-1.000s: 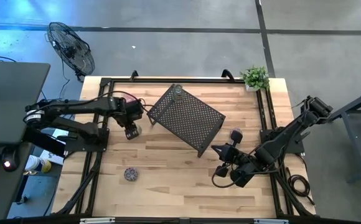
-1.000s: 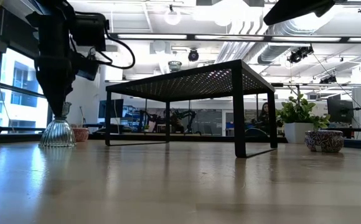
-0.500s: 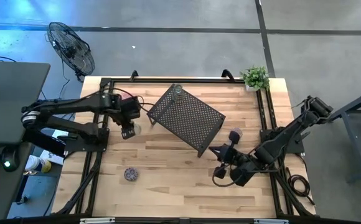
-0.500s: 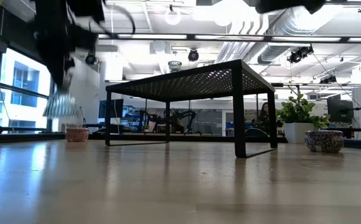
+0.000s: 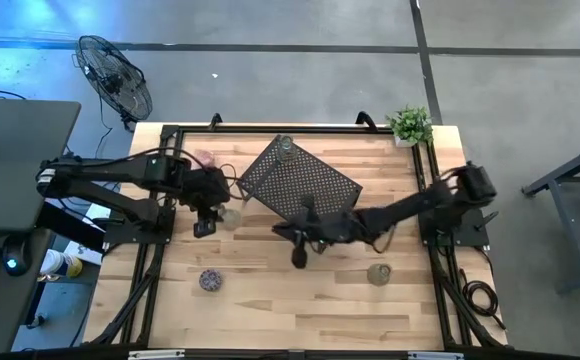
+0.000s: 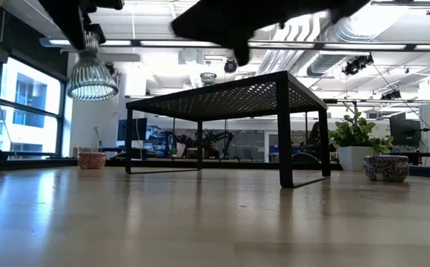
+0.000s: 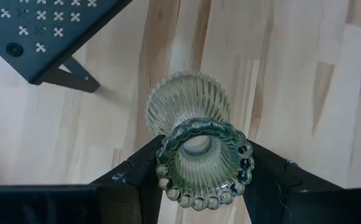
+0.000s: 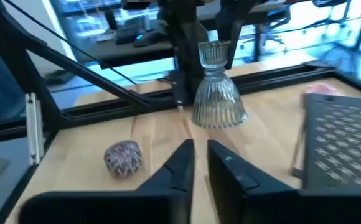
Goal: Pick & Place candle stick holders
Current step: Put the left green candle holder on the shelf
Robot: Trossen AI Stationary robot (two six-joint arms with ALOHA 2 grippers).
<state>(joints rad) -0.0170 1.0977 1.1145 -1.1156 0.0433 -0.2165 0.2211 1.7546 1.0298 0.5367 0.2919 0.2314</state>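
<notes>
pale wooden planks make up the table (image 5: 270,300), with a black perforated rack (image 5: 300,190) standing at its upper middle in the high view; the left gripper (image 5: 208,212), at the left of the frame just beside the rack's left corner, pinches a ribbed clear glass holder (image 7: 196,140) by its beaded rim, lifted clear of the wood, as the low view shows at upper left (image 6: 92,74); the right gripper (image 5: 298,248) reaches across to the centre of the frame below the rack's lower edge, its fingers nearly pressed together and holding nothing; a purple patterned holder (image 5: 209,280) sits at lower left, a pale green one (image 5: 378,273) at lower right, a clear one (image 5: 285,145) on the rack's top corner, a pink one (image 5: 204,160) near the left arm; a potted plant (image 5: 409,126) stands at the upper right corner
</notes>
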